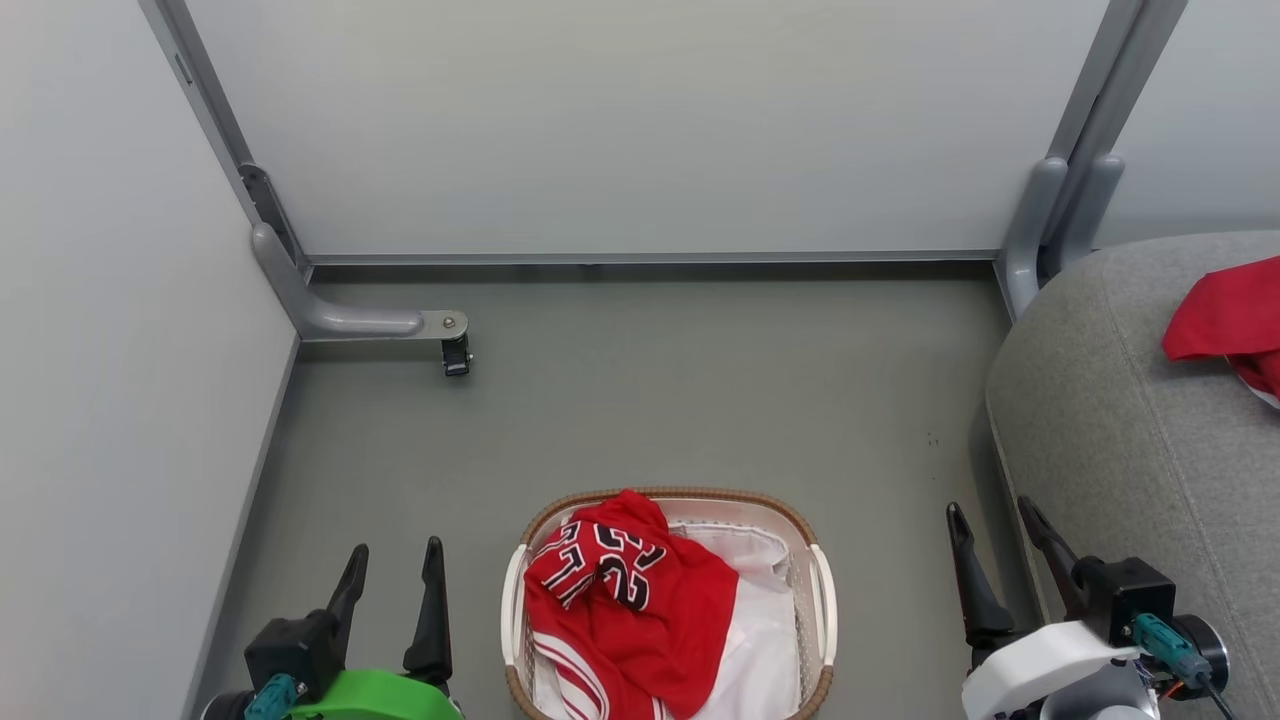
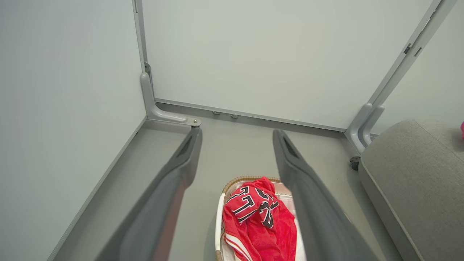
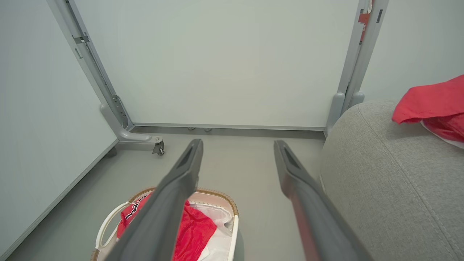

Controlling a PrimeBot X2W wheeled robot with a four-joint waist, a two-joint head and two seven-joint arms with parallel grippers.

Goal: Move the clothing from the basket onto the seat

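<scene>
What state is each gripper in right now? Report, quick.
Left gripper: open, holding nothing.
Right gripper: open, holding nothing.

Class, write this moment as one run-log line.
left pincer: open, empty | right pincer: open, empty | jersey: in basket | red garment: on seat

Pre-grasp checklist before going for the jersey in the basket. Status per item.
1. Check left gripper is open with nothing held: ok.
2. Check right gripper is open with nothing held: ok.
3. Check jersey lies on top in the basket, free from above: ok.
4. Check jersey is separate from the white cloth beneath it: cannot tell, so a low grasp may lift both.
5. Check seat has bare fabric beside the red garment lying on it: ok.
6. Check basket is emptied of clothing: not ok.
</scene>
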